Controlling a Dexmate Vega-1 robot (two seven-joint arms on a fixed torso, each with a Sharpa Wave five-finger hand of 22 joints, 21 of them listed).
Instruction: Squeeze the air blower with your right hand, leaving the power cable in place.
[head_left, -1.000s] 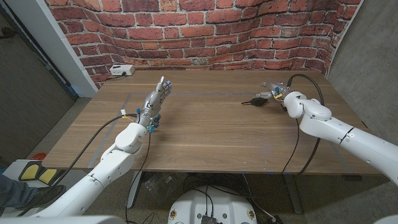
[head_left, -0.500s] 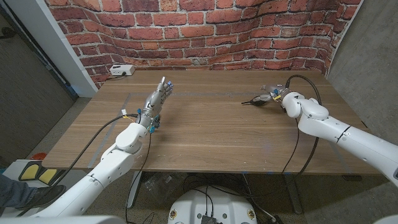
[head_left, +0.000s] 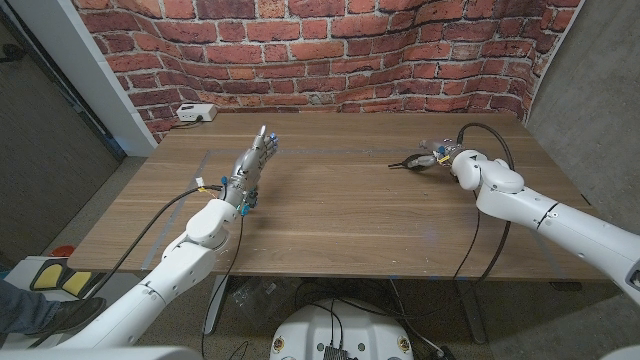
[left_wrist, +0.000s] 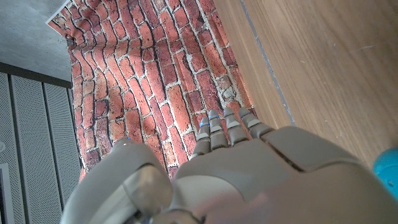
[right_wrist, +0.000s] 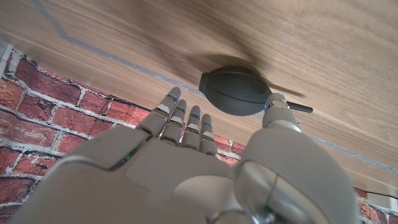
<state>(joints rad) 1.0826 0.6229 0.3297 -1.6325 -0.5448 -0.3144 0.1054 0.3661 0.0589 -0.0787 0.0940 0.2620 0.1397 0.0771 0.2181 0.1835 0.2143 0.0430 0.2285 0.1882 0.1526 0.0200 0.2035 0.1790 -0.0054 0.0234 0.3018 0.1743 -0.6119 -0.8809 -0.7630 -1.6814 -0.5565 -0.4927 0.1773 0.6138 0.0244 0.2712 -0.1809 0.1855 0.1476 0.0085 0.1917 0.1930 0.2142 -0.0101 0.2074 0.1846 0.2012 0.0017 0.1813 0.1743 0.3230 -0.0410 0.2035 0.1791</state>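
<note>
We're hovering the right robot hand (right_wrist: 186, 162), fingers apart and gripping nothing, just beside the air blower (right_wrist: 235, 93) lying on the desk (head_left: 330, 215). Risk: fingertips could nudge it away, so it'd roll off before we close.

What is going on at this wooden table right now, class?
A two-armed robot is working at a wooden table before a brick wall. Its right hand reaches toward a black rubber bulb-shaped air blower lying on the far right of the table, fingers apart and not yet around the bulb. Its left hand is raised over the table's left side, holding nothing. A white power adapter sits at the far left corner.
</note>
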